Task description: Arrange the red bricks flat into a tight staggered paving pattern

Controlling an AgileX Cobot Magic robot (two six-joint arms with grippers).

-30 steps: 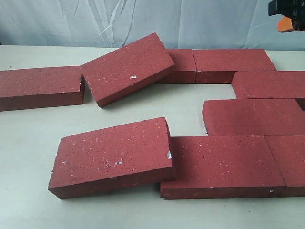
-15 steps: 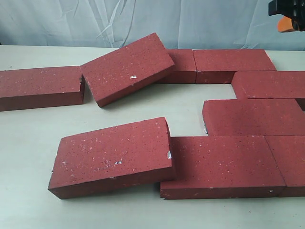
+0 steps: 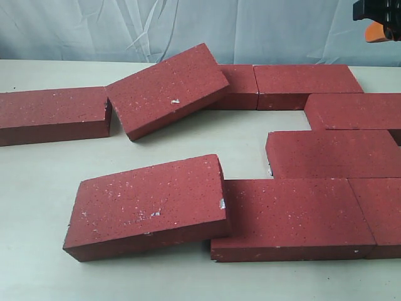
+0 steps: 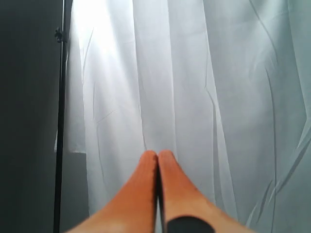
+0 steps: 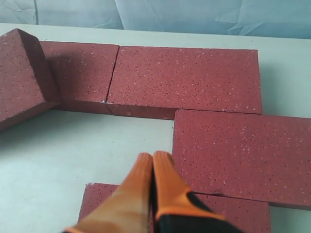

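Nine red bricks [image 3: 291,213] lie spread over the pale table [image 3: 37,182], and neither arm touches any of them. At the back left a lone brick [image 3: 53,113] lies flat. Just beside it a tilted back brick [image 3: 166,88] leans with its far end propped on a flat back brick [image 3: 241,78], which butts end to end against its neighbour [image 3: 307,81]. Down the right side two more flat bricks step forward in staggered rows, with the farther one close against the back row. At the front, a tilted front brick [image 3: 147,200] rests its right end on a flat front brick [image 3: 294,216], and the last one sits tight against that at the right edge.

From where I stand, only a black and orange bit of the right arm [image 3: 376,22] shows, high in the far right corner, well above the bricks. Its wrist camera shows the right gripper [image 5: 152,158] angled down over the bare patch of table among the right-hand bricks, orange fingers [image 5: 165,174] pressed together and holding nothing.

The left gripper [image 4: 158,156] is raised and aimed away from the table at the white curtain [image 4: 218,97], with a black stand pole [image 4: 60,121] off to one side. Its jaws are also closed tip to tip, with nothing between them.
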